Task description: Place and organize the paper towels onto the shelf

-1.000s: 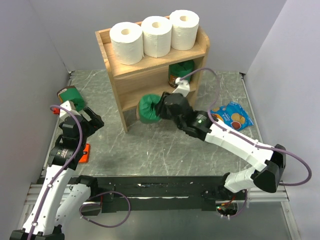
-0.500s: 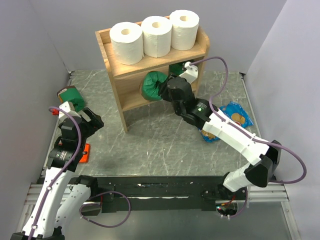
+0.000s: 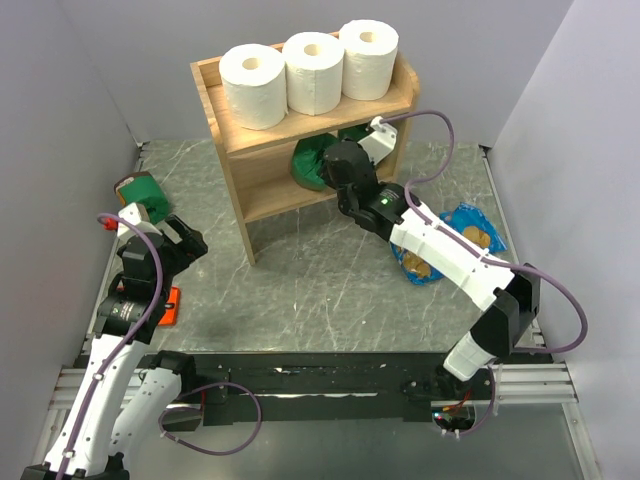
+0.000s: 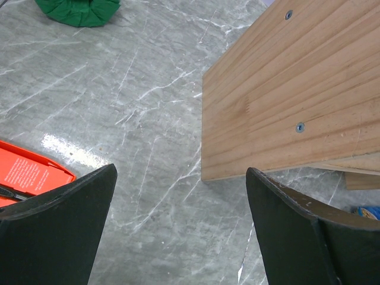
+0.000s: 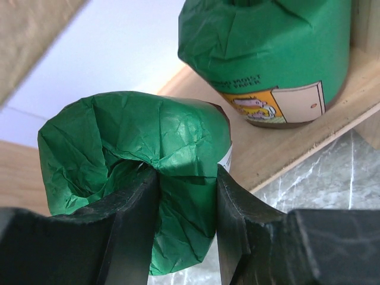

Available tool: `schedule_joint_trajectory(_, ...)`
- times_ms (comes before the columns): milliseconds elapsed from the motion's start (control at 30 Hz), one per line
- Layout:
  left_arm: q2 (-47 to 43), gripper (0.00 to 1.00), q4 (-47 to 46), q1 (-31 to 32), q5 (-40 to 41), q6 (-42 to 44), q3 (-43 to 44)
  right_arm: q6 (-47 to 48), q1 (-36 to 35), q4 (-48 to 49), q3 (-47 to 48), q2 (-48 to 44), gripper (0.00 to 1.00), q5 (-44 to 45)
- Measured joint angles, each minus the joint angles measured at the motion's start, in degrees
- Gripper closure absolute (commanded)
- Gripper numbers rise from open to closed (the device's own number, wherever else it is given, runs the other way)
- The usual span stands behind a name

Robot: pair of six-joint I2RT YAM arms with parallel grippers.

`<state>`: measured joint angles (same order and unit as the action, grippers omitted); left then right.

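Observation:
Three white paper towels (image 3: 252,85) (image 3: 314,72) (image 3: 368,58) stand upright in a row on the top tier of the wooden shelf (image 3: 232,195). My right gripper (image 3: 325,168) reaches into the lower tier and is shut on a green paper-wrapped package (image 3: 308,160). In the right wrist view the gripper (image 5: 187,196) pinches the crumpled end of that package (image 5: 136,142). It is just above the front edge of the lower shelf board (image 5: 279,148), where a second green package (image 5: 267,53) stands. My left gripper (image 3: 185,243) is open and empty over the table left of the shelf; in the left wrist view it (image 4: 178,225) hangs beside the shelf's side panel (image 4: 297,89).
Another green package (image 3: 145,195) lies at the far left and shows in the left wrist view (image 4: 77,9). An orange flat item (image 3: 170,305) lies by the left arm. A blue snack bag (image 3: 465,235) lies right of the shelf. Grey walls close in the left, back and right.
My right gripper has carried the green package from in front of the shelf up and back into the lower tier. The left arm has not moved.

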<state>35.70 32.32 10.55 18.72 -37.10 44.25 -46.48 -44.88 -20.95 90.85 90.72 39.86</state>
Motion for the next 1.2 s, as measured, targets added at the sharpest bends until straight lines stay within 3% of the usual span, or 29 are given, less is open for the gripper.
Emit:
schedule_joint_trajectory(433, 0.00, 0.04, -0.02, 0.00, 0.00, 0.00, 0.00, -1.70, 0.68, 1.29, 1.22, 1.77, 0.40, 1.31)
schedule_joint_trajectory(733, 0.02, 0.04, 0.00, 0.04, 0.02, -0.02, 0.00, -1.53, 0.81, 3.87, 1.07, 1.57, 0.39, 1.27)
schedule_joint_trajectory(867, 0.02, 0.04, 0.00, 0.04, 0.02, -0.02, 0.00, -0.81, 0.81, 5.20, -1.42, -0.63, 0.37, 0.59)
schedule_joint_trajectory(1067, 0.13, 0.04, 0.00, 0.04, 0.02, -0.04, 0.00, 4.92, 0.81, 9.05, -6.99, -6.80, 0.26, -1.97)
schedule_joint_trajectory(1133, 0.13, 0.04, 0.00, 0.04, 0.02, -0.07, 0.00, 7.74, 0.81, 11.21, -9.29, -8.79, 0.28, -3.13)
schedule_joint_trajectory(1200, 0.17, 0.04, 0.00, 0.04, 0.02, -0.07, 0.00, 10.93, 0.79, 13.18, -11.89, -11.02, 0.37, -4.83)
